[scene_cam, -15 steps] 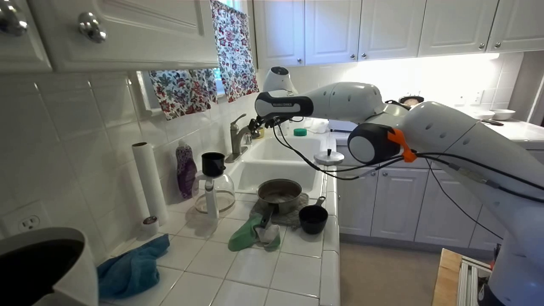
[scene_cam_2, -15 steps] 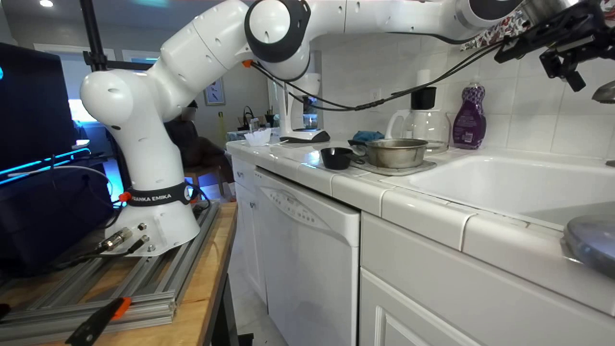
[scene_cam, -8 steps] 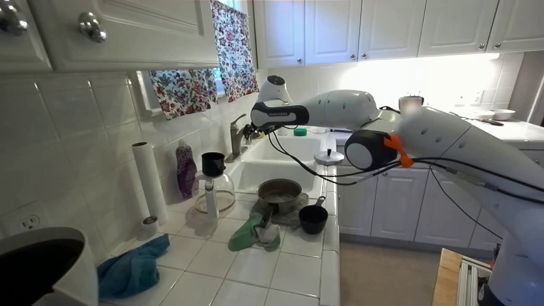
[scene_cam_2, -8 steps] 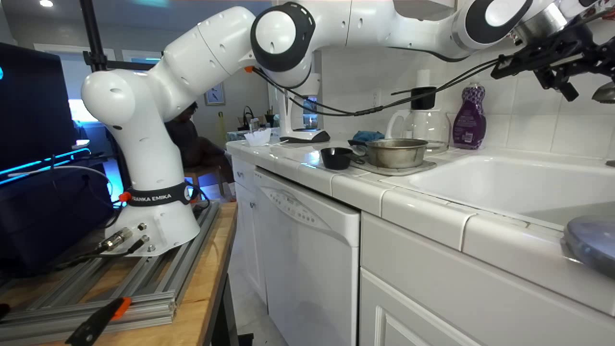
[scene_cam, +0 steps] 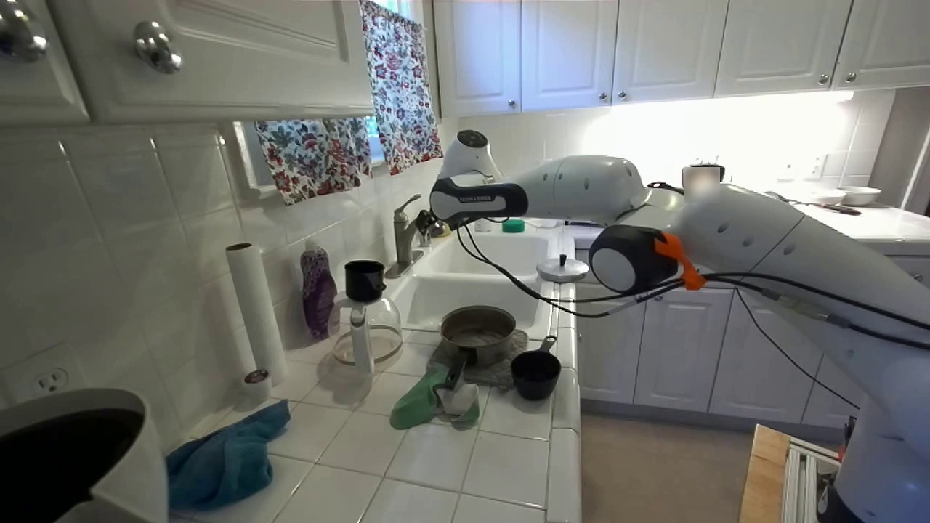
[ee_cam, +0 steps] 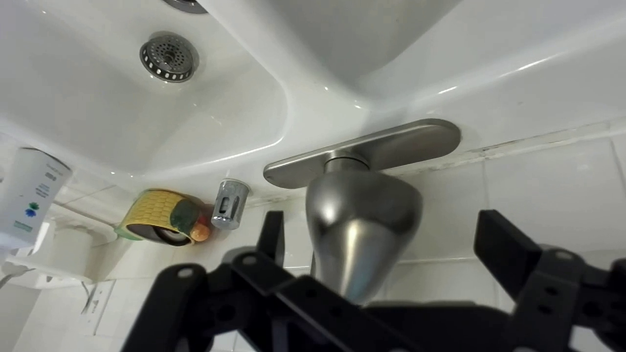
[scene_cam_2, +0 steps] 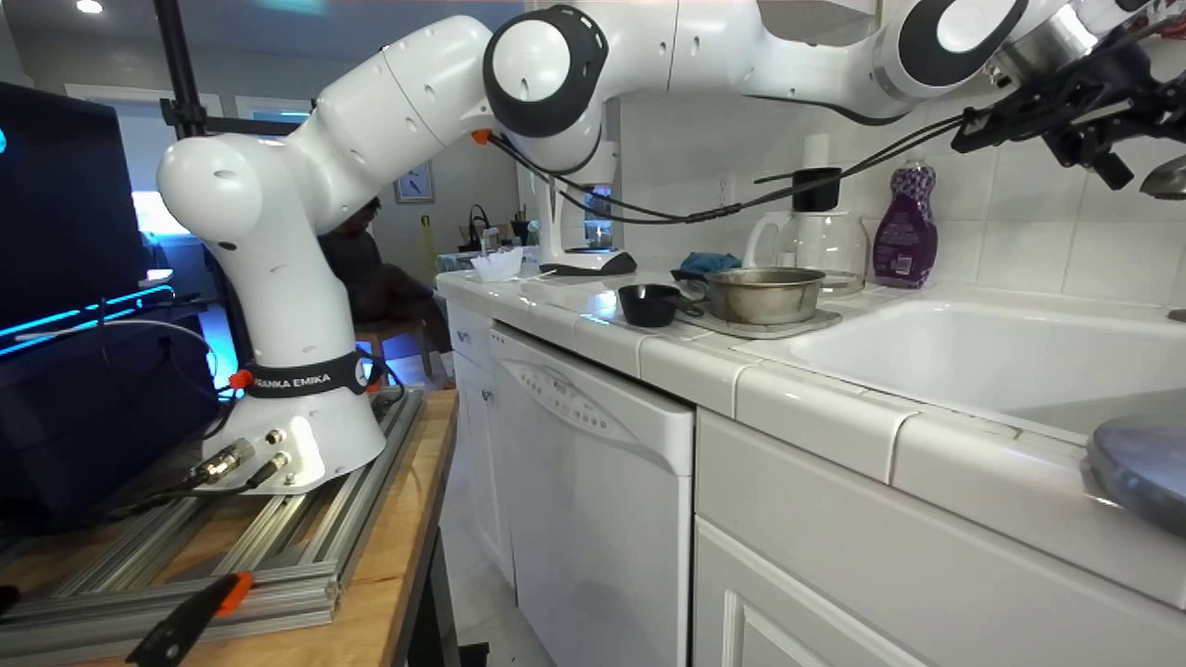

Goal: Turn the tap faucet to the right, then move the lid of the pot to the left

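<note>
The tap faucet (scene_cam: 404, 236) is brushed silver metal and stands behind the sink with its lever raised. In the wrist view its rounded spout (ee_cam: 359, 210) hangs between my gripper's (ee_cam: 386, 240) two black fingers. The fingers are wide apart, with gaps on both sides, wider on the right. In an exterior view my gripper (scene_cam: 423, 220) is at the spout and partly hides it. The silvery pot lid (scene_cam: 563, 270) with a black knob lies on the sink's front edge; it also shows at the right edge of an exterior view (scene_cam_2: 1144, 472). The metal pot (scene_cam: 477, 333) stands uncovered on a mat.
A double white sink (scene_cam: 472, 287) lies below my arm. A purple bottle (scene_cam: 317, 294), a glass carafe (scene_cam: 381, 327) and a small black pan (scene_cam: 536, 374) stand on the counter. In the wrist view a yellow holder (ee_cam: 159, 212) and a chrome cylinder (ee_cam: 230, 204) are beside the tap.
My arm has lowered and my gripper has shifted a little toward the wall and the tap. In the last half second it has barely moved. The faucet and lid look unchanged.
</note>
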`<state>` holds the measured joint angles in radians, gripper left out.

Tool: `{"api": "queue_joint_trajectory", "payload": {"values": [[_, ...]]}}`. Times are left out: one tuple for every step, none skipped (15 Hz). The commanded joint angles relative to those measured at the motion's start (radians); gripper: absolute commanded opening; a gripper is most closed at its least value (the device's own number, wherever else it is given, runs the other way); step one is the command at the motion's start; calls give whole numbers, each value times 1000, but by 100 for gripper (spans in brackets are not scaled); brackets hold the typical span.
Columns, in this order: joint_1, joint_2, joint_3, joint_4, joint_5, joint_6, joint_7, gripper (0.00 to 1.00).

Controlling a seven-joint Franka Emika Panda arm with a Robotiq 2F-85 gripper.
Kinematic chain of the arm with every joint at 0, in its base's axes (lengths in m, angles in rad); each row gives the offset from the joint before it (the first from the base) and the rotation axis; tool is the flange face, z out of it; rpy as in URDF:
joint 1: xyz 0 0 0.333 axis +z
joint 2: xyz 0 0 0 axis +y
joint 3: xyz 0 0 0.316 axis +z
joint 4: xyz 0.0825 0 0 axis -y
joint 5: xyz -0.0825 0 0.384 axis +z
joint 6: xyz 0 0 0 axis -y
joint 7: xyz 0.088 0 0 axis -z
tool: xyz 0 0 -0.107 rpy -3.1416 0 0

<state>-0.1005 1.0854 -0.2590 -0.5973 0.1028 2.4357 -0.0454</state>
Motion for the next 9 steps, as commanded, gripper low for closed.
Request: {"api": "queue_joint_trajectory", "payload": {"values": [[5,10,-30,-3,-7,12,76,100],[6,11,-35,-3,-7,13,88,83],[6,13,-41,-2,-8,15,101,73],[7,13,-44,-1,-9,15,110,66],[8,13,-48,-2,-10,13,113,57],[8,13,-51,-1,-11,13,122,82],[9,12,-54,-1,-11,13,129,87],[9,12,-58,-2,-11,14,138,88],[10,11,-65,-2,-14,14,147,91]]}}
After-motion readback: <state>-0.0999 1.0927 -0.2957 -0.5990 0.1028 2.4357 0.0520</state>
